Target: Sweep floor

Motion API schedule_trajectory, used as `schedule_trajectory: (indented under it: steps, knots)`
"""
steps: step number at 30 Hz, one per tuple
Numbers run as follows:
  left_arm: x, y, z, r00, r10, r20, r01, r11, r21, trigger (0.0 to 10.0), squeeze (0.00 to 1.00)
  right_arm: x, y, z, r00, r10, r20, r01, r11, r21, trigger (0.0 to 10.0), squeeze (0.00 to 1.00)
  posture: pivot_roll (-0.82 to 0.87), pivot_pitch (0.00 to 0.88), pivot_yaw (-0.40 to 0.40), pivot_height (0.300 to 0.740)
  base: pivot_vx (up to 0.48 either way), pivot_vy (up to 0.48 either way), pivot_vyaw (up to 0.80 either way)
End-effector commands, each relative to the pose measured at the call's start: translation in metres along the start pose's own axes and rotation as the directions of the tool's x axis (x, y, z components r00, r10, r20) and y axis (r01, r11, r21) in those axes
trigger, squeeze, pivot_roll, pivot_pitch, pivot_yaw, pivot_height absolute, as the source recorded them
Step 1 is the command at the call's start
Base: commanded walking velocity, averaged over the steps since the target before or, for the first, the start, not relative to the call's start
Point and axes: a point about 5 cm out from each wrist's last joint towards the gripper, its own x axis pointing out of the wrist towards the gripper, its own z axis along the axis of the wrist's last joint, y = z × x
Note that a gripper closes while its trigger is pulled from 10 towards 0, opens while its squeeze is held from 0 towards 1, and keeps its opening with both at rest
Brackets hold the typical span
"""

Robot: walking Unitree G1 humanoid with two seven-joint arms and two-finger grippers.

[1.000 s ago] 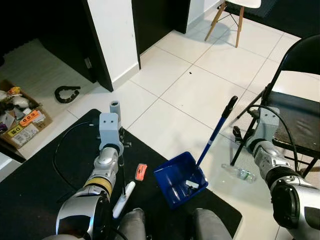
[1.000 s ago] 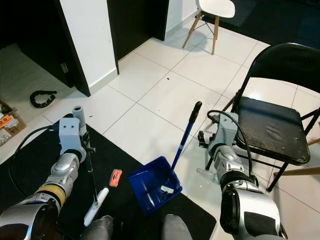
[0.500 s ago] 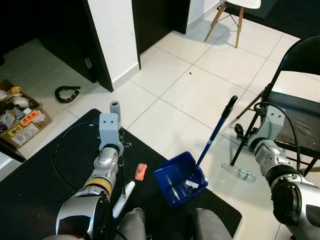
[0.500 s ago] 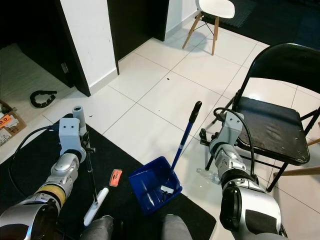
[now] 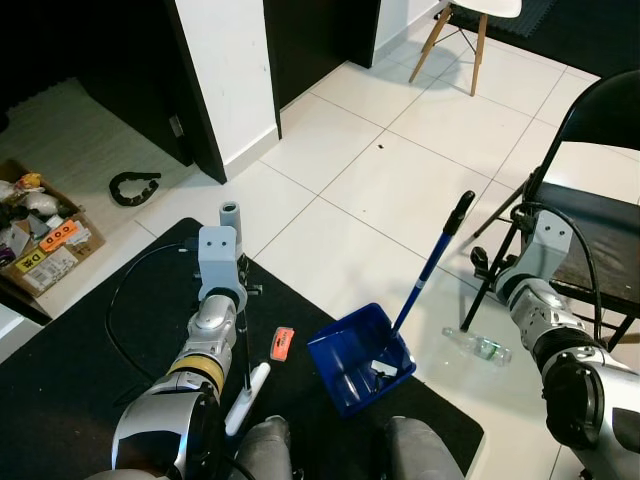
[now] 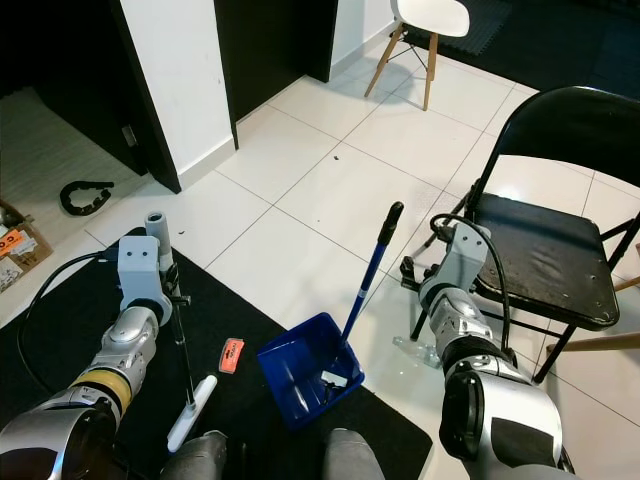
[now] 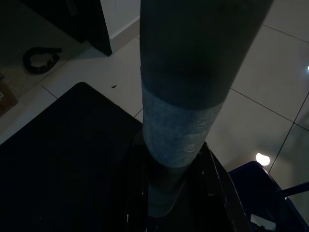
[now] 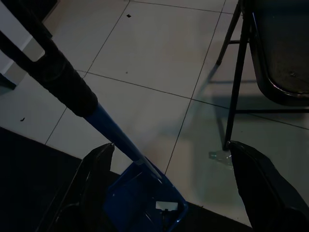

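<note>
One blue dustpan point(image 5: 358, 367) sits at 6 o'clock on the edge of the black mat point(image 5: 80, 390), its long handle point(image 5: 432, 262) leaning toward 1 o'clock. A clear bottle point(image 5: 478, 347) lies at 4 o'clock beside one black folding chair point(image 6: 545, 250); one white chair point(image 5: 470, 20) stands at 12 o'clock. One orange tag point(image 5: 282, 343) lies on the mat. The left end effector point(image 7: 166, 193) is clamped around a broom pole point(image 7: 176, 121). The right end effector point(image 8: 169, 159) is spread wide, holding nothing, near the handle.

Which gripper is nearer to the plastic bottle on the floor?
The right. The right gripper hangs open near the black chair, high above the bottle. The left gripper is over the black mat, holding the broom, to the left of the blue dustpan.
</note>
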Motion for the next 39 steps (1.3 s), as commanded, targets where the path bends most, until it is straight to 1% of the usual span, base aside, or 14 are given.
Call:
schedule_trajectory:
  steps: [1,4,9,20,23,24,25,26,27,28,29,30,35,39]
  knots:
    - [-0.007,-0.008,-0.023,0.995,-0.016,-0.096,0.013,1.000,-0.026,10.0,0.00,-0.001,-0.004,-0.002,1.000,-0.019,-0.020,0.019,1.000,0.005,10.0,0.00,-0.05,0.031,-0.066,0.740,0.000,0.000,0.00]
    - [-0.007,-0.008,-0.023,0.995,-0.016,-0.095,0.014,1.000,-0.026,10.0,0.00,-0.001,-0.005,-0.002,1.000,-0.022,-0.018,0.022,1.000,0.001,10.0,0.00,-0.05,0.031,-0.066,0.740,0.000,0.000,0.00]
    - [-0.007,-0.009,-0.023,0.995,-0.017,-0.095,0.015,1.000,-0.026,10.0,0.00,0.000,-0.003,-0.001,1.000,-0.018,-0.023,0.018,0.999,-0.040,10.0,0.00,-0.04,0.031,-0.071,0.740,0.000,0.000,0.00]
    - [-0.006,-0.008,-0.022,0.995,-0.018,-0.096,0.016,1.000,-0.018,10.0,0.00,0.000,-0.002,-0.001,0.999,-0.027,-0.022,0.027,1.000,-0.014,10.0,0.00,-0.04,0.023,-0.064,0.740,0.000,0.000,0.00]
    - [-0.006,-0.008,-0.021,0.995,-0.018,-0.096,0.016,1.000,-0.019,10.0,0.00,0.000,-0.003,0.001,0.999,-0.052,-0.008,0.051,0.998,-0.021,10.0,0.00,-0.05,0.021,-0.061,0.740,0.000,0.000,0.00]
    - [-0.006,-0.009,-0.020,0.995,-0.019,-0.096,0.017,1.000,-0.021,10.0,0.00,0.000,-0.006,0.002,0.995,-0.098,0.013,0.099,0.993,-0.057,10.0,0.00,-0.05,0.018,-0.067,0.740,0.000,0.000,0.00]
    - [-0.006,-0.009,-0.020,0.995,-0.019,-0.096,0.017,1.000,-0.021,10.0,0.00,0.000,-0.006,0.002,0.995,-0.098,0.013,0.099,0.993,-0.057,10.0,0.00,-0.05,0.018,-0.067,0.740,0.000,0.000,0.00]
    - [-0.005,-0.010,-0.019,0.995,-0.021,-0.095,0.019,1.000,-0.023,10.0,0.00,0.000,-0.003,0.008,0.993,-0.088,0.080,0.097,0.989,-0.114,10.0,0.00,-0.04,0.025,-0.073,0.740,0.000,0.000,0.00]
    - [-0.005,-0.010,-0.019,0.995,-0.021,-0.094,0.019,1.000,-0.024,10.0,0.00,-0.001,0.000,0.011,0.991,-0.060,0.118,0.076,0.988,-0.136,10.0,0.00,-0.04,0.025,-0.073,0.740,0.000,0.000,0.00]
    - [-0.005,-0.011,-0.018,0.995,-0.020,-0.093,0.018,1.000,-0.025,10.0,0.00,-0.001,0.006,0.011,0.989,-0.020,0.146,0.045,0.984,-0.171,10.0,0.00,-0.05,0.028,-0.074,0.740,0.000,0.000,0.00]
    - [-0.005,-0.011,-0.018,0.995,-0.020,-0.093,0.018,1.000,-0.025,10.0,0.00,-0.001,0.006,0.011,0.989,-0.020,0.146,0.045,0.984,-0.171,10.0,0.00,-0.05,0.028,-0.074,0.740,0.000,0.000,0.00]
    - [-0.005,-0.011,-0.018,0.996,-0.019,-0.091,0.017,1.000,-0.025,10.0,0.00,-0.002,0.017,0.007,0.984,0.049,0.169,-0.013,0.979,-0.204,10.0,0.00,-0.05,0.035,-0.068,0.740,0.000,0.000,0.00]
    - [-0.005,-0.010,-0.018,0.996,-0.018,-0.089,0.016,1.000,-0.023,10.0,0.00,-0.005,0.034,-0.006,0.972,0.151,0.179,-0.114,0.973,-0.200,10.0,0.00,-0.05,0.049,-0.055,0.740,0.000,0.000,0.00]
    - [-0.005,-0.008,-0.018,0.996,-0.017,-0.088,0.015,1.000,-0.020,10.0,0.00,-0.006,0.037,-0.012,0.976,0.137,0.170,-0.097,0.970,-0.225,10.0,0.00,-0.05,0.056,-0.043,0.740,0.000,0.000,0.00]
